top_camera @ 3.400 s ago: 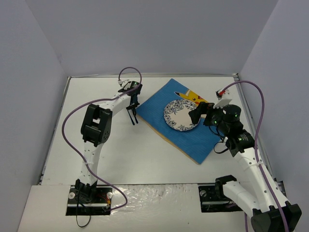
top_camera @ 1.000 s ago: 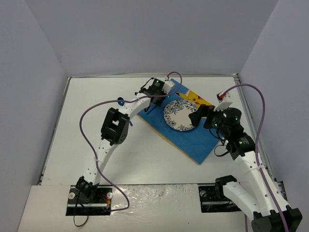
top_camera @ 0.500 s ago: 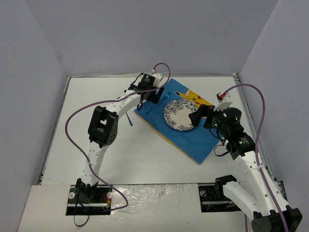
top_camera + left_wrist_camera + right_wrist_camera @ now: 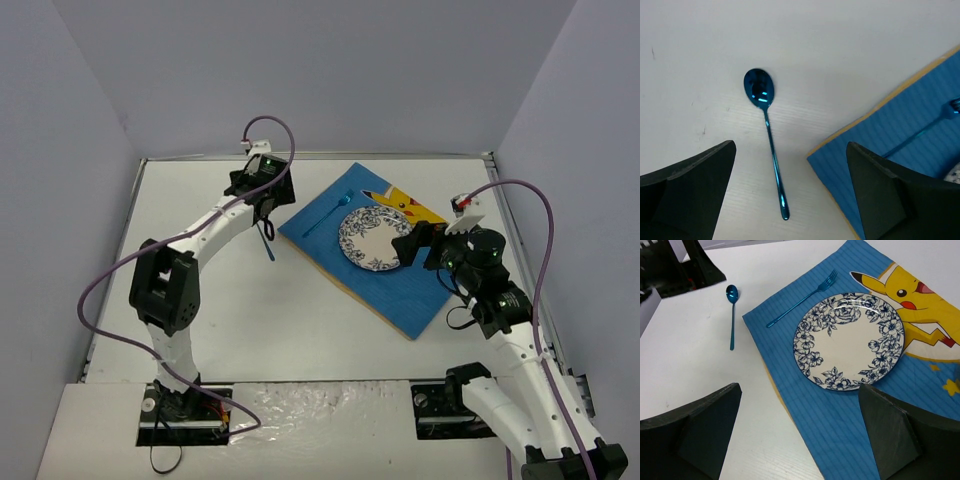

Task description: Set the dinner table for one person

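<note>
Top: left gripper (image 4: 266, 212), jaws apart, hangs over the spoon (image 4: 268, 241) on the dinner table (image 4: 300, 320), off the placemat (image 4: 400, 285). The fork (image 4: 325, 212) lies beside the plate (image 4: 372, 238).
Left wrist: spoon untouched between the spread fingers.
Right wrist: right gripper (image 4: 795, 425) wide, empty.
Likely step is spoon pickup: descend, close on the handle.

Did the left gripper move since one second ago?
Yes. The left gripper has gone left, off the blue placemat corner, and now hangs over the white table, above the spoon.
</note>
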